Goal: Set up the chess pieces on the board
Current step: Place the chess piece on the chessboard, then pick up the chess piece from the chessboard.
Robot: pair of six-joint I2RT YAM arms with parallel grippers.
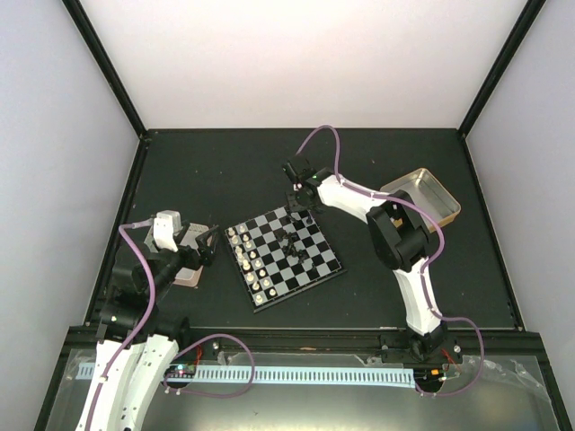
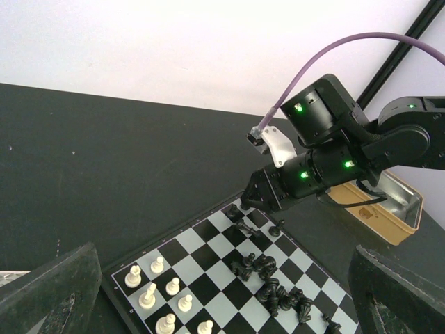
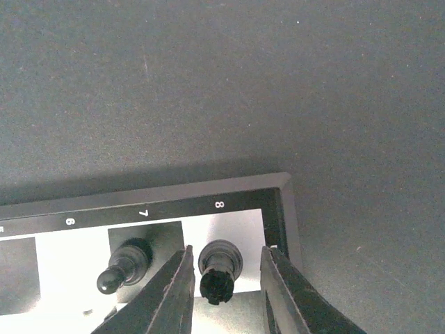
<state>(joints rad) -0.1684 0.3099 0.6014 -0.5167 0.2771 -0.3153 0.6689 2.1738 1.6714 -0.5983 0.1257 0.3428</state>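
Top view: the board sits skewed mid-tabletop. White pieces line its left edge in two files, and black pieces are bunched near the middle. The right tool is down at the board's far corner, its state unreadable from here. The left tool is just left of the board above a tray, apart from the pieces. A gold tin lies on the right, well apart from the board.

Left wrist view: own fingers are spread wide at the frame's bottom corners, with the board between them farther off. Only here is the black bunch seen as a jumbled heap, several pieces tipped over. The right arm's tool tips are low at the far corner; their gap is hidden.

Right wrist view: this settles the right tool. Jaws are parted, straddling a black rook upright on the pale corner square under the "8", with a thin gap either side and no contact. A black pawn stands on the next dark square, under the "7".
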